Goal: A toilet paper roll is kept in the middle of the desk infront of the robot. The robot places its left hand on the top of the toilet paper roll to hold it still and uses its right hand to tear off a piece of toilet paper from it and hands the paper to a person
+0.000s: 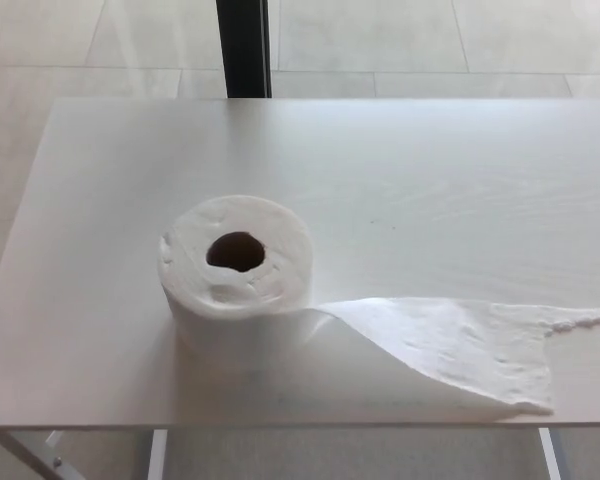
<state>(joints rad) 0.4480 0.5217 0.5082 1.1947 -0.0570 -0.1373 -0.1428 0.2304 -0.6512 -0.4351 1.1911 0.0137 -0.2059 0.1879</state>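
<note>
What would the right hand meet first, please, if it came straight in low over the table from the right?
The right hand is not in view, so its heading cannot be told. Coming in low from the right, it would probably meet the loose sheet first, before the roll.

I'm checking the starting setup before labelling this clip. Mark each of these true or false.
1. The toilet paper roll stands on end, core hole facing up. True.
2. A loose tail of paper trails toward the robot's right. True.
3. The robot's left hand rests on the roll. False: neither hand is in view.
4. The roll sits at the far edge of the desk. False: it sits near the front edge.
5. The tail is fully torn off. False: it is joined to the roll.
</note>
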